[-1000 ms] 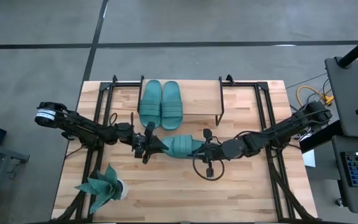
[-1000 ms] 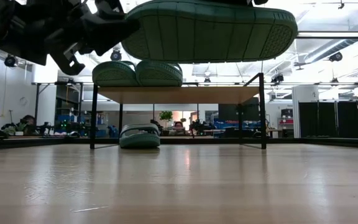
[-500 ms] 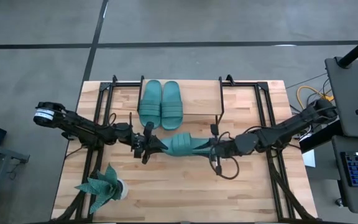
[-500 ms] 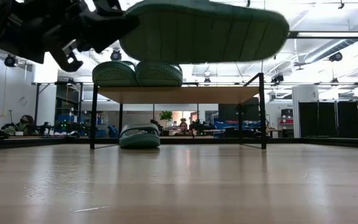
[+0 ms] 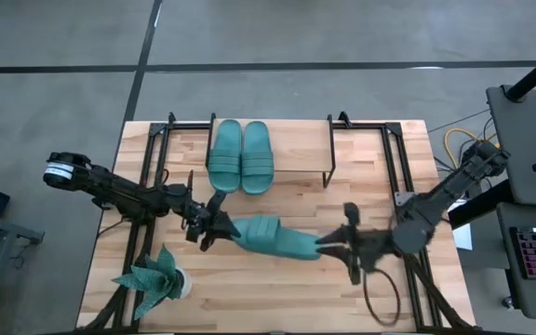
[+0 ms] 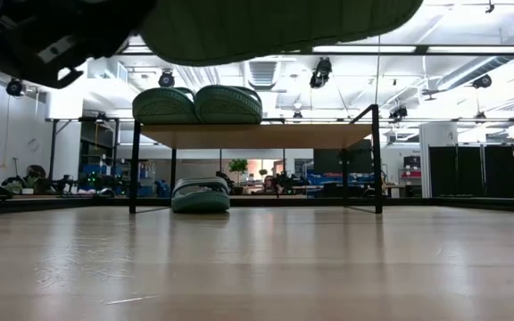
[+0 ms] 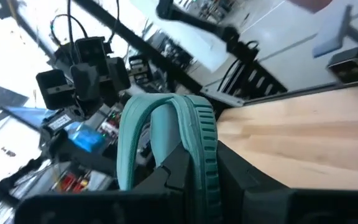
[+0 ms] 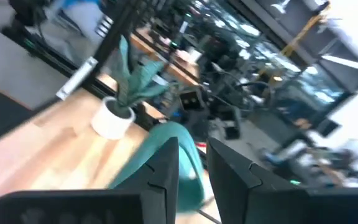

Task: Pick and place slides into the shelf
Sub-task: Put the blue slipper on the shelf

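**Now one slide hangs between two claws**

Now the left gripper (image 5: 214,221) is clamped tight on one end of a green slide (image 5: 273,238). In the left wrist view its fingers pinch the slide's sole at the toe end. The slide is up in the air, over the middle of the table (image 5: 249,298). Its long way runs left to right, tipped a bit toward the near side at its right end.

The right gripper (image 5: 335,244) sits just beside that right end. Its fingers have a small gap, and they look to be letting go, not gripping.

The shelf (image 5: 296,154) is on the far side of the held slide. Two slides (image 5: 241,155) lie side by side on its top, at the left part. One more slide (image 6: 201,195) rests under it on the table.

So the left arm is the one that holds the slide, and the shelf lies straight off to the far side of it.
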Tool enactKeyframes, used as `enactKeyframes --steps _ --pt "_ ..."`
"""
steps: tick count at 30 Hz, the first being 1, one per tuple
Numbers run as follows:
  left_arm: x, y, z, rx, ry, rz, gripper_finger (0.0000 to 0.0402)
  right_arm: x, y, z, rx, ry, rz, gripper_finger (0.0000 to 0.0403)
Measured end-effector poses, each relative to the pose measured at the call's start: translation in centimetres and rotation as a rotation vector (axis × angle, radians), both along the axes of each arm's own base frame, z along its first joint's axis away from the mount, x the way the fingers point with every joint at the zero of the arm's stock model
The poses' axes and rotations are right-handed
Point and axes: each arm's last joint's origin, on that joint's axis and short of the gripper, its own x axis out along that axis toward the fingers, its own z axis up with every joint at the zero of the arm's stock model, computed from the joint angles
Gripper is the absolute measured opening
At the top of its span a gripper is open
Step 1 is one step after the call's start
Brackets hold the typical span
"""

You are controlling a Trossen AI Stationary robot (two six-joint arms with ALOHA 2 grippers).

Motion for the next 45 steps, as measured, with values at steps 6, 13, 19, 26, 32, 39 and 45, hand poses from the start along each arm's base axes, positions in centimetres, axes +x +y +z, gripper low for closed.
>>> enactKeyframes --steps 6,13,19,26,32,39,45 --pt "-1.4 0.1 -0.1 0.008 -0.022 -0.039 0.0022 -2.7 3.2 -0.5 -0.058 -0.004 -0.040 0.0070" --pt "-2.7 0.3 0.3 -0.041 -0.044 -0.046 0.0022 -3.1 6.4 -4.0 -0.199 0.080 0.028 0.0125" --pt "-3.0 0.3 0.0 -0.041 -0.041 -0.047 0.0022 -1.5 8.3 -7.2 -0.341 0.102 -0.222 0.0204" --pt "-2.9 0.3 -0.1 -0.024 -0.041 -0.044 0.0022 0.8 8.9 -7.7 -0.334 0.083 -0.413 0.0248" --pt "-2.9 0.2 0.0 -0.024 -0.050 -0.050 0.0022 2.3 7.6 -7.5 -0.303 0.089 -0.466 0.0245" --pt "-3.0 0.0 0.1 -0.024 -0.060 -0.064 0.0022 3.8 6.3 -7.4 -0.271 0.127 -0.393 0.0247" --pt "-3.0 -0.1 0.1 -0.022 -0.068 -0.088 0.0022 4.9 5.0 -7.5 -0.235 0.132 -0.439 0.0240"
